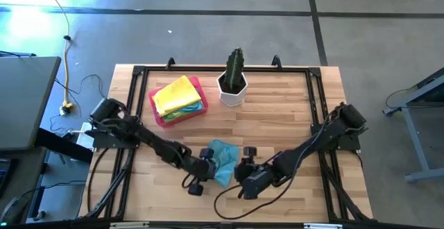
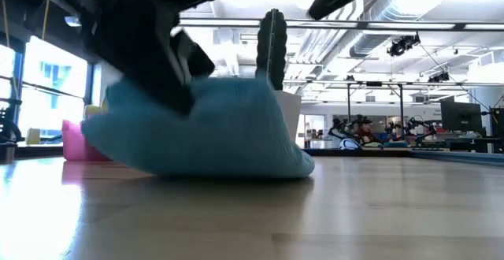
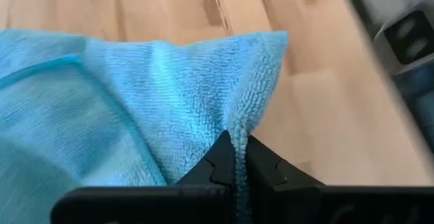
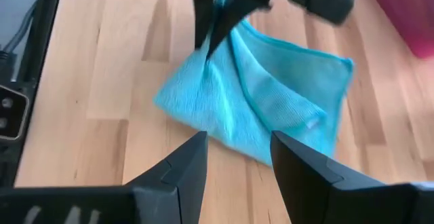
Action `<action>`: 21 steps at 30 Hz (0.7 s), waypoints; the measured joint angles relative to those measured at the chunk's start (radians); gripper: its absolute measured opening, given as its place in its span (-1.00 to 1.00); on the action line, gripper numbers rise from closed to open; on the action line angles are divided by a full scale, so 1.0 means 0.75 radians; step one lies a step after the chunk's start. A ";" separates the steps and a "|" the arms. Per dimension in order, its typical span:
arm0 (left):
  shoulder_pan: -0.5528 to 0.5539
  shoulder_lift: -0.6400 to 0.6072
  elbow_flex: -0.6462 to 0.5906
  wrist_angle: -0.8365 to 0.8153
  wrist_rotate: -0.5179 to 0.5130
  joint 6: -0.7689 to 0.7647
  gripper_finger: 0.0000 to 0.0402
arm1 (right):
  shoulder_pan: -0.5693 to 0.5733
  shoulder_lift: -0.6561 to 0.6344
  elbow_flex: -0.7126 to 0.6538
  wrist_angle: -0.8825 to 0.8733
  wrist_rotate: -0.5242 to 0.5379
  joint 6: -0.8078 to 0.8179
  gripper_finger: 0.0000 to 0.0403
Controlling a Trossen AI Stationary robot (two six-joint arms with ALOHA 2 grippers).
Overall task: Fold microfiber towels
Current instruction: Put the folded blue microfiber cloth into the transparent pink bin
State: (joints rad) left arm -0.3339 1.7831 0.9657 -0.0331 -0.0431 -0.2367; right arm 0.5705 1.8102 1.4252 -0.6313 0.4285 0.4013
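Observation:
A light blue microfiber towel [image 1: 225, 158] lies near the table's front middle, one side pulled up into a peak. My left gripper [image 3: 236, 149] is shut on that raised part and shows dark over the towel [image 2: 213, 126] in the low view. My right gripper [image 4: 237, 157] hovers open just right of the towel [image 4: 264, 102] and above it, with nothing between its fingers. More towels, yellow [image 1: 173, 94] on top and green [image 1: 189, 108] under it, lie in a pink tray [image 1: 158, 115] at the back left. My left gripper pinches a folded part [image 3: 239, 130] of the blue towel between its two fingers. The fingers [image 4: 207, 37] slant down from the table's left. The gripped part is raised in a peak, and the towel's lower part [image 2: 236, 169] stays on the table.
A cactus in a white pot [image 1: 233, 83] stands at the back middle, behind the towel. A black frame [image 1: 316, 111] runs around the tabletop. Bare wood lies to the right and at the front left.

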 joint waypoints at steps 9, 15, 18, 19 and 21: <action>0.249 -0.345 0.003 -0.026 0.189 -0.343 -1.00 | 0.025 -0.138 0.000 -0.186 0.052 0.088 -0.24; 0.449 -0.578 0.005 -0.113 -0.048 -0.439 -1.00 | 0.029 -0.171 0.000 -0.265 0.066 0.094 -0.24; 0.526 -0.643 0.004 -0.154 -0.145 -0.448 -1.00 | 0.028 -0.174 0.000 -0.299 0.075 0.082 -0.24; 0.545 -0.655 0.004 -0.141 -0.179 -0.447 -1.00 | 0.028 -0.173 0.000 -0.321 0.081 0.069 -0.24; 0.588 -0.664 0.007 -0.127 -0.244 -0.441 -1.00 | 0.028 -0.173 0.000 -0.339 0.086 0.056 -0.24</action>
State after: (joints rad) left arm 0.1068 1.2850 0.9706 -0.1285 -0.2260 -0.5673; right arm 0.5919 1.6802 1.4250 -0.8857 0.4933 0.4432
